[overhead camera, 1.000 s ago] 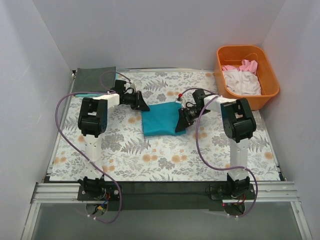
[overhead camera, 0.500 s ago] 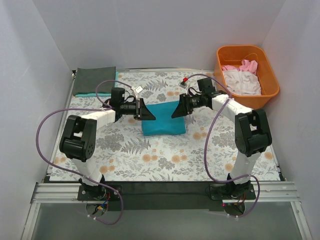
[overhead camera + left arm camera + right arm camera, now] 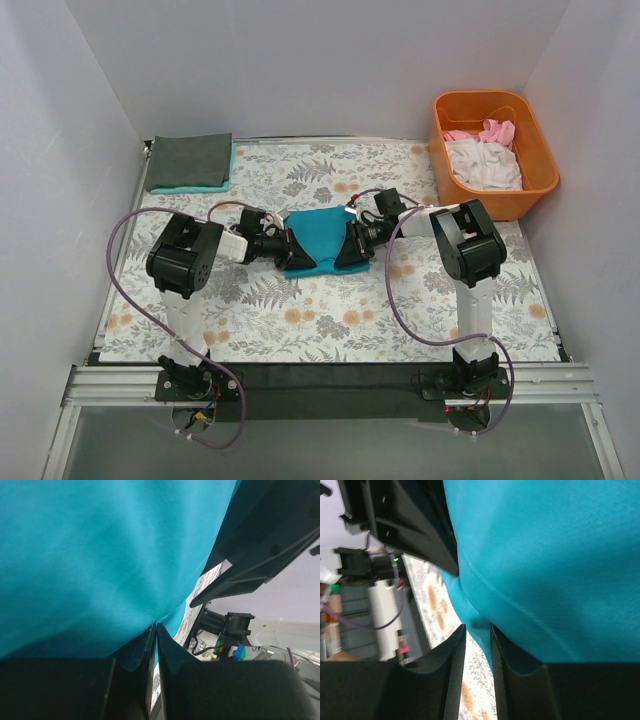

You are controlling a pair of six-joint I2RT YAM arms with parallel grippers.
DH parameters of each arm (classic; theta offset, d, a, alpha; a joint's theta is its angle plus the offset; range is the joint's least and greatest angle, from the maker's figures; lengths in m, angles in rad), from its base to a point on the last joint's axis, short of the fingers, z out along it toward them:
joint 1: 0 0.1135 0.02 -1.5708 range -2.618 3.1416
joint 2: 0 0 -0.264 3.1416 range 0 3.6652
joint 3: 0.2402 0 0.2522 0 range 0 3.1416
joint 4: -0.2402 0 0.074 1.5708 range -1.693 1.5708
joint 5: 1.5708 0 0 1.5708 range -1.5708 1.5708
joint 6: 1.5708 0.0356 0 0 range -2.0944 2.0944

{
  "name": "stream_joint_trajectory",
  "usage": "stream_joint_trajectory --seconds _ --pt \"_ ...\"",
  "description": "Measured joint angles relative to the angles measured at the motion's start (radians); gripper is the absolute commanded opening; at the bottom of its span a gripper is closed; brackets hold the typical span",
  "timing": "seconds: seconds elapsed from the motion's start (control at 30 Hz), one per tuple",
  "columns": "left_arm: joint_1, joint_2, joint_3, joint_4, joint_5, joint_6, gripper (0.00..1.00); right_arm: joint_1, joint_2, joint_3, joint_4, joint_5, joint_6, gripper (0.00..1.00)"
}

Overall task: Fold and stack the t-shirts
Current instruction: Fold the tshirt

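A folded teal t-shirt (image 3: 318,238) lies in the middle of the floral covering, bunched at the front. My left gripper (image 3: 285,250) is near the middle of its front edge, jaws shut on a thin fold of the teal cloth (image 3: 100,555), as the left wrist view (image 3: 155,626) shows. My right gripper (image 3: 350,248) is near the middle of its front edge too. In the right wrist view (image 3: 477,627) its jaws stand a narrow gap apart with the edge of the teal cloth (image 3: 545,555) between them. A folded dark grey t-shirt (image 3: 190,158) lies at the back left.
An orange tub (image 3: 535,185) at the back right holds white (image 3: 485,165) and pink (image 3: 495,130) t-shirts. A strip of teal cloth (image 3: 190,188) shows under the dark grey shirt. White walls stand close around the floral covering (image 3: 300,310).
The left gripper has come forward from the shirt's left side to its front edge, and the two grippers have closed in. The teal shirt's front is now bunched between them.
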Motion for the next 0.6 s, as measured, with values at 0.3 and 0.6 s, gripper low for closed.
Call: stream_joint_trajectory --seconds 0.3,0.6 --pt "0.11 -0.016 -0.046 -0.034 0.05 0.065 0.13 -0.027 0.013 -0.02 -0.022 -0.019 -0.047 0.29" --pt "0.14 -0.229 -0.082 -0.169 0.107 0.25 0.21 -0.049 -0.141 -0.02 -0.198 0.004 -0.217 0.31"
